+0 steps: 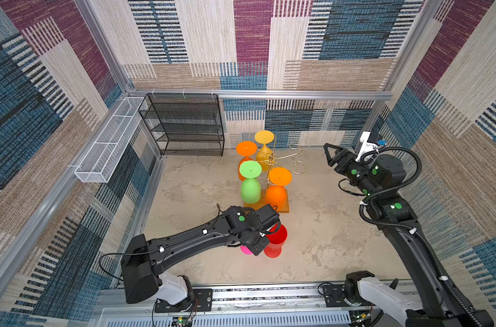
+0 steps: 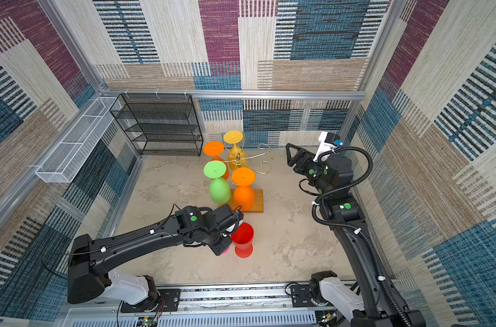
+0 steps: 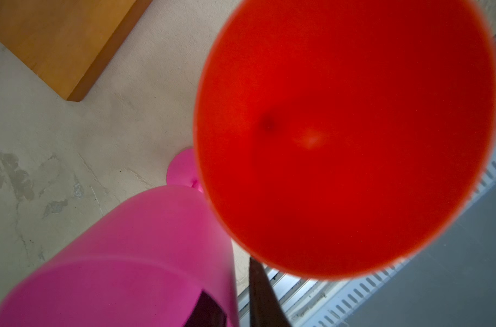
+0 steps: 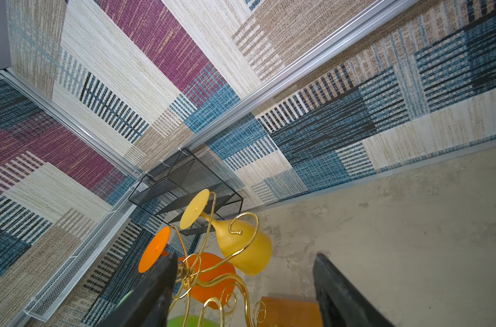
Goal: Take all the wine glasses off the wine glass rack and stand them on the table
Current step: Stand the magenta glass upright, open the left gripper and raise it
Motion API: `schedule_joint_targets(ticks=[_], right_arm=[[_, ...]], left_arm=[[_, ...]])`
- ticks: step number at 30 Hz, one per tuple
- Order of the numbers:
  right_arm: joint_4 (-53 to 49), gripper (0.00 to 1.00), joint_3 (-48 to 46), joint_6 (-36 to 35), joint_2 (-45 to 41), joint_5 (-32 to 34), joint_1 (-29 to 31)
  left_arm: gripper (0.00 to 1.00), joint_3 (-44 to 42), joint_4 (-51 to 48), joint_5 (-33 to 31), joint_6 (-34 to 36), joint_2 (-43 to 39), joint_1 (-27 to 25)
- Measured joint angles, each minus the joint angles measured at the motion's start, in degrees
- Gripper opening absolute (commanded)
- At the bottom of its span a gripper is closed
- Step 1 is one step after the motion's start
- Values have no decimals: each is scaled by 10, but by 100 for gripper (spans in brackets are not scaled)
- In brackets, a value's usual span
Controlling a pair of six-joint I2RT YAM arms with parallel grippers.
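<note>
The tabletop (image 1: 326, 240) carries a black mesh shelf unit (image 1: 184, 124) at the back wall and a white mesh basket (image 1: 108, 144) along the left wall, both well apart from the work. The wine glass rack (image 1: 287, 205) stands mid-table. A yellow glass (image 1: 265, 155), rear orange glass (image 1: 246, 148), green glass (image 1: 251, 189) and front orange glass (image 1: 276, 196) hang from it foot-up. The right hand (image 1: 327, 155) hovers to the right of the rack, jaws wide, holding nothing. A red glass (image 1: 278, 235) stands mouth-up near the rack base, crowding the pink wine glass (image 3: 127, 254) just beside it. The pink glass is off the rack, under the left hand (image 1: 253, 249), with its foot towards the tabletop, bowl upward and long axis roughly vertical. Whether the left hand grips it cannot be told.
</note>
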Motion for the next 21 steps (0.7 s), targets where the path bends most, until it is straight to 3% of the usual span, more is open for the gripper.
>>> schedule_joint_targets(ticks=[7, 16, 21], right_arm=[[0, 77, 0, 0, 2, -8, 0], [-1, 76, 0, 7, -25, -40, 0], [-9, 76, 7, 25, -40, -97, 0]], left_arm=[[42, 9, -5, 0, -2, -16, -1], [47, 63, -31, 22, -4, -75, -6], [46, 108, -51, 31, -4, -128, -6]])
